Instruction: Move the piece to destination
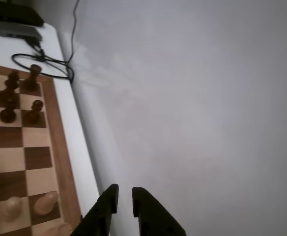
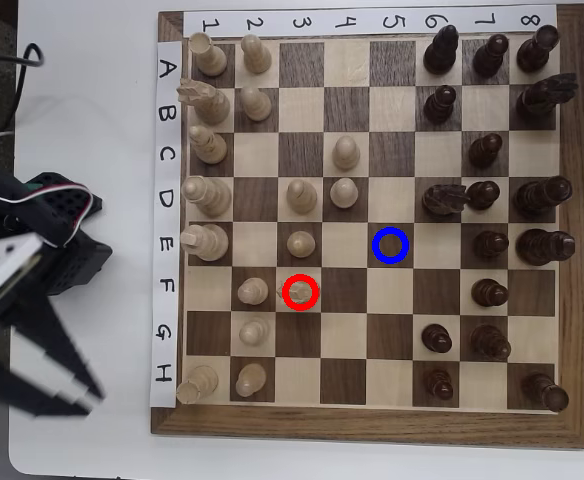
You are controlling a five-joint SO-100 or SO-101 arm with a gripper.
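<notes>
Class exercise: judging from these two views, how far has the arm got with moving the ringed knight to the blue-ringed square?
Nothing looks done: the pale knight sits in the red ring, and the blue-ringed square is empty. Nothing is in hand; the gripper hangs off the board's left edge in the overhead view, holding nothing. Reaching, grasping, carrying and placing all remain.

wrist view dim, soft; overhead bright, sharp

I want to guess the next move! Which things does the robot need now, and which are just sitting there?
Needed:
- pale cream wooden knight inside the red ring
- dark brown square with the blue ring
- black pincer, off the board

Just sitting there:
- dark brown wooden pieces
- other pale pieces
- black cable
</notes>
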